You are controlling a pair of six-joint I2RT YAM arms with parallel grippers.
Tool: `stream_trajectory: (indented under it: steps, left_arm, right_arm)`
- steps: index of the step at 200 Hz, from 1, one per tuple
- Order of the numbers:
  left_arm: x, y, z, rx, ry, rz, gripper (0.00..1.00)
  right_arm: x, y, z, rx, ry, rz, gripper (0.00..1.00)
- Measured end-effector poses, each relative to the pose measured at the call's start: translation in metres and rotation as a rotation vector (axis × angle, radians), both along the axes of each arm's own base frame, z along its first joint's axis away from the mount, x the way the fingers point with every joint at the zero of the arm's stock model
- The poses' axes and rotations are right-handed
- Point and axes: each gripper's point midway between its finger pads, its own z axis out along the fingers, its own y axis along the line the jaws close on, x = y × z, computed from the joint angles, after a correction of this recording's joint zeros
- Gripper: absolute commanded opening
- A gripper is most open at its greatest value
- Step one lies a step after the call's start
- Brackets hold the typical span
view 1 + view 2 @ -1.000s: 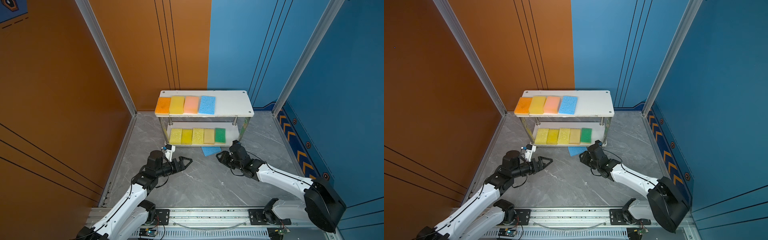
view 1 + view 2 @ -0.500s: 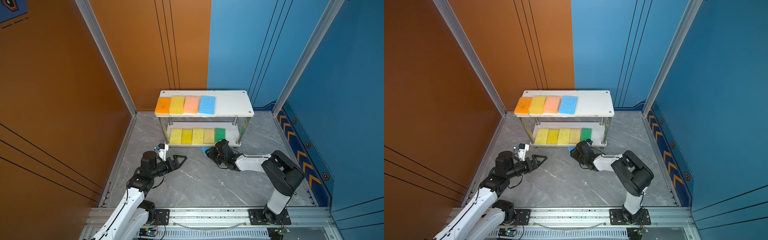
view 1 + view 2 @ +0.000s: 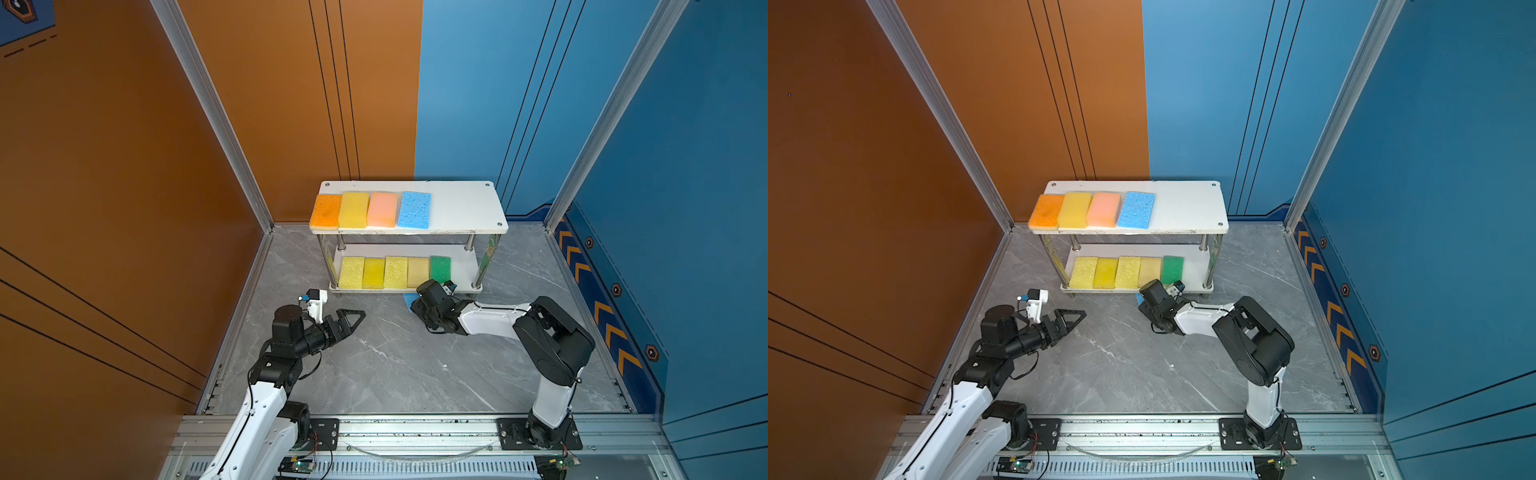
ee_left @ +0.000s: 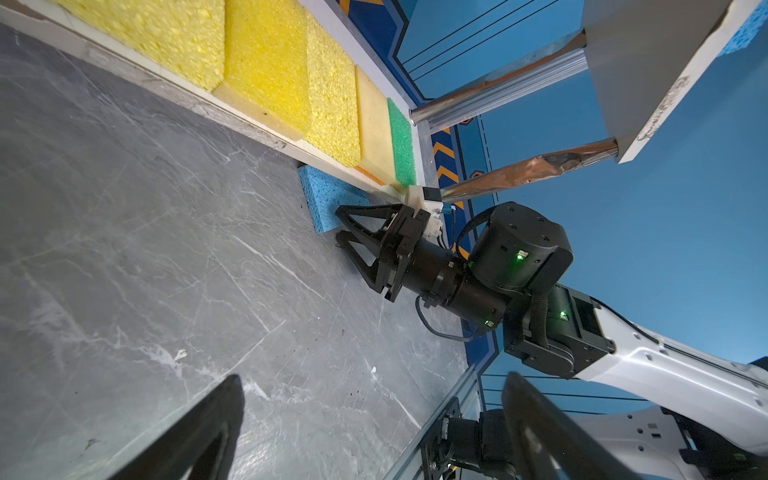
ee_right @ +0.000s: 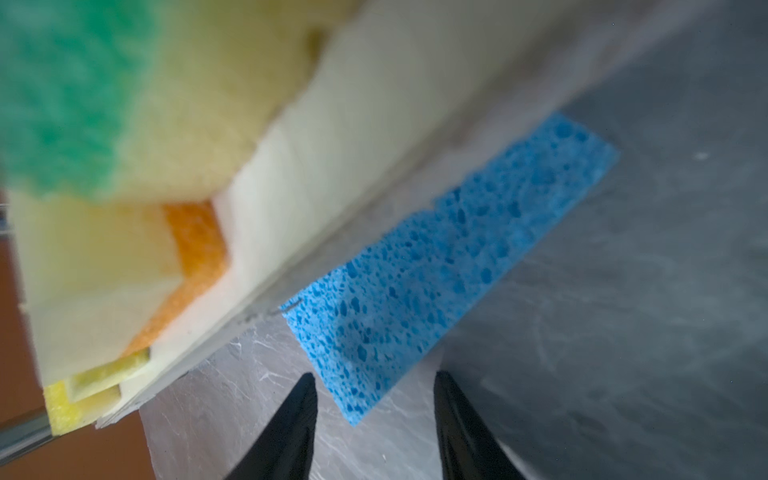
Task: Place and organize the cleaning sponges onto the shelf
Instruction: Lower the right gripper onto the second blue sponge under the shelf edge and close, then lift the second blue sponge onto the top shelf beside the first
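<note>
Nearest to the front, the left gripper [image 3: 352, 321] hangs well above the grey floor [image 3: 395, 374], jaws wide apart and nothing in them. Farther in, the right gripper [image 4: 340, 223] is low at the last light blue sponge [image 4: 322, 199]. This sponge lies flat on the floor, partly tucked under the front edge of the lower board [image 3: 461, 272] of the shelf [image 3: 1187, 203]. The jaws stand apart, one to each side of the sponge's near corner, not yet closed on it.

So the step in hand looks like picking up this tenth sponge. The next move, I think, calls for drawing it out from under the board before lifting it. Behind, a row of five sponges [image 3: 395, 272] fills most of the lower board. The top board [image 3: 461, 205] carries four more, with bare room beside them for this one.
</note>
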Motion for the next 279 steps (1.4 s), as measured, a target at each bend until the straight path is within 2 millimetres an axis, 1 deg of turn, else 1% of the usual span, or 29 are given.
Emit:
stream_trajectory:
  steps: [13, 26, 30, 42, 51, 83, 95, 105, 115, 121, 129, 142, 152, 164, 191, 206, 220, 235, 249, 256, 268, 279]
  left_arm:
    - [0.001, 0.003, 0.000, -0.007, 0.002, 0.009, 0.97]
    - [0.003, 0.006, 0.000, -0.014, 0.005, 0.022, 0.97]
    - [0.003, 0.007, -0.001, -0.016, 0.007, 0.027, 0.97]
    - [0.004, 0.010, 0.000, -0.023, 0.006, 0.039, 0.97]
    - [0.004, 0.013, 0.001, -0.028, 0.000, 0.047, 0.97]
    - [0.007, 0.019, 0.007, -0.040, -0.025, 0.073, 0.96]
    - [0.007, 0.020, 0.007, -0.045, -0.025, 0.078, 0.96]
    - [0.007, 0.020, 0.007, -0.049, -0.023, 0.075, 0.96]
    - [0.006, 0.019, 0.007, -0.051, -0.023, 0.073, 0.96]
    - [0.006, 0.019, 0.007, -0.053, -0.023, 0.073, 0.96]
    - [0.006, 0.019, 0.007, -0.053, -0.024, 0.072, 0.96]
    - [0.006, 0.017, 0.007, -0.053, -0.025, 0.064, 0.96]
    - [0.005, 0.014, 0.007, -0.053, -0.022, 0.053, 0.96]
    - [0.003, 0.008, 0.005, -0.053, -0.014, 0.030, 0.96]
    - [-0.008, -0.012, 0.001, -0.055, 0.007, -0.059, 0.96]
    - [-0.014, -0.022, 0.003, -0.058, 0.000, -0.105, 0.96]
    - [-0.018, -0.027, 0.006, -0.062, -0.009, -0.126, 0.96]
    - [-0.020, -0.027, 0.010, -0.071, -0.020, -0.123, 0.96]
    - [-0.021, -0.026, 0.015, -0.077, -0.033, -0.118, 0.96]
    - [-0.021, -0.025, 0.017, -0.080, -0.039, -0.114, 0.96]
    - [-0.022, -0.025, 0.019, -0.086, -0.042, -0.111, 0.96]
    - [-0.022, -0.024, 0.019, -0.092, -0.038, -0.108, 0.96]
  right_arm:
    - [0.006, 0.003, 0.000, -0.002, 0.001, -0.011, 0.46]
    - [0.009, 0.005, -0.001, -0.009, 0.004, -0.022, 0.38]
    - [0.010, 0.005, -0.002, -0.013, 0.006, -0.027, 0.33]
    - [0.011, 0.004, -0.005, -0.025, 0.017, -0.043, 0.12]
    - [0.010, 0.002, -0.009, -0.046, 0.025, -0.044, 0.00]
    - [0.009, 0.002, -0.012, -0.069, 0.026, -0.057, 0.00]
    - [0.006, 0.002, -0.012, -0.076, 0.029, -0.056, 0.00]
    - [0.001, 0.003, -0.011, -0.081, 0.035, -0.047, 0.00]
    - [-0.011, 0.001, -0.010, -0.097, 0.050, -0.029, 0.00]
    - [-0.022, -0.001, -0.009, -0.111, 0.063, -0.008, 0.00]
    - [-0.039, -0.002, -0.005, -0.126, 0.084, 0.030, 0.00]
    - [-0.068, -0.003, 0.007, -0.148, 0.109, 0.107, 0.00]
    - [-0.088, -0.003, 0.021, -0.153, 0.114, 0.177, 0.00]
    - [-0.106, -0.004, 0.041, -0.150, 0.102, 0.246, 0.00]
    - [-0.133, -0.008, 0.089, -0.147, 0.020, 0.393, 0.00]
    - [-0.147, -0.011, 0.110, -0.161, -0.023, 0.479, 0.00]
    - [-0.160, -0.012, 0.128, -0.185, -0.054, 0.557, 0.00]
    - [-0.170, -0.012, 0.156, -0.207, -0.107, 0.633, 0.00]
    - [-0.177, -0.014, 0.193, -0.211, -0.178, 0.689, 0.00]
    - [-0.178, -0.017, 0.216, -0.206, -0.228, 0.707, 0.00]
    - [-0.176, -0.025, 0.254, -0.202, -0.310, 0.720, 0.00]
    - [-0.170, -0.036, 0.289, -0.203, -0.385, 0.714, 0.00]
